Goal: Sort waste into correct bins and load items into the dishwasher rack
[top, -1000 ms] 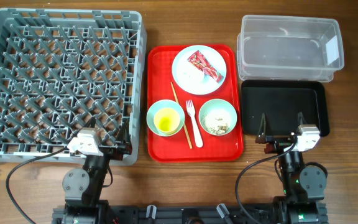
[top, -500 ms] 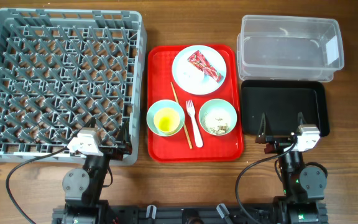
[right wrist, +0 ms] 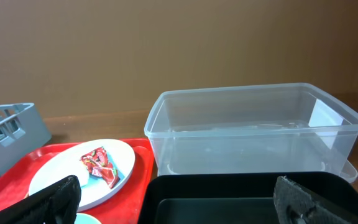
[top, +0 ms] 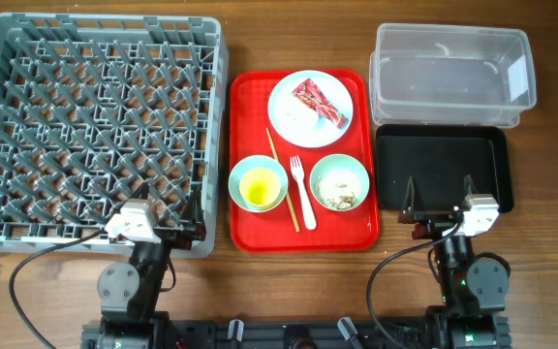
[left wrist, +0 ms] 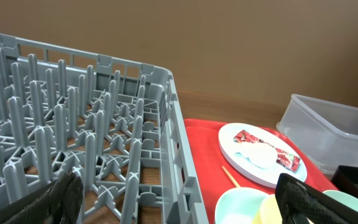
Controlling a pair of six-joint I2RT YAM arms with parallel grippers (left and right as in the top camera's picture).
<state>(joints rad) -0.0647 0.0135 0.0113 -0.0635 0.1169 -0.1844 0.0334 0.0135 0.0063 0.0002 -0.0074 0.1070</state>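
Red wrapper (top: 319,104) lies on plate (top: 313,139)

1. A red tray (top: 250,126) lies flat on the table, near the middle of the overhead view. It is rectangular, with rounded corners and a low raised rim. Its longer sides run from the near edge of the table toward the far edge.
2. The table (top: 289,29) is of brown wood, and its grain runs from left to right. It fills the whole overhead view.
3. A plain brown wall (left wrist: 241,43) stands behind the table in both wrist views. Its colour is even and its surface looks matte.
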